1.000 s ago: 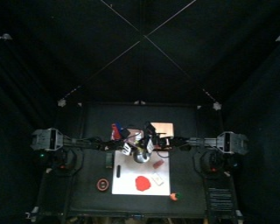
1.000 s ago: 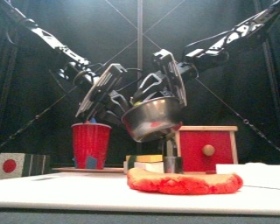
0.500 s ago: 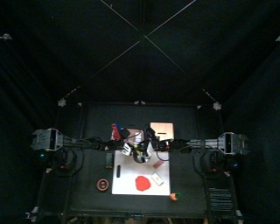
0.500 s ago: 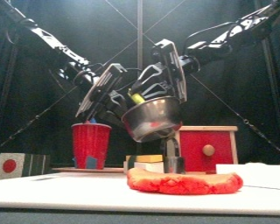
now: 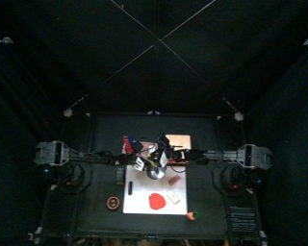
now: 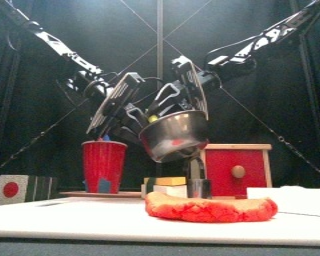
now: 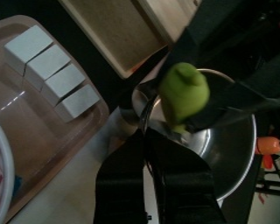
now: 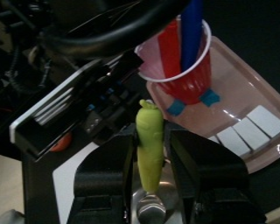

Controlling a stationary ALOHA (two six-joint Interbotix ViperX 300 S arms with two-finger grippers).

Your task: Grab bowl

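The black table (image 5: 105,130) is covered centrally by a white sheet (image 5: 134,197), with a red ring-shaped thing (image 5: 112,203) laid left of it.

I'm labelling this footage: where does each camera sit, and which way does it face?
Top: high overhead, straight down on the table; both arms enter from the sides.
Front: table height, level; bowl lifted between both arms.
Left wrist: on the left arm, facing the bowl; left end effector grips its rim.
Right wrist: on the right arm; right end effector holds a green object.
Both wrist views share that object.
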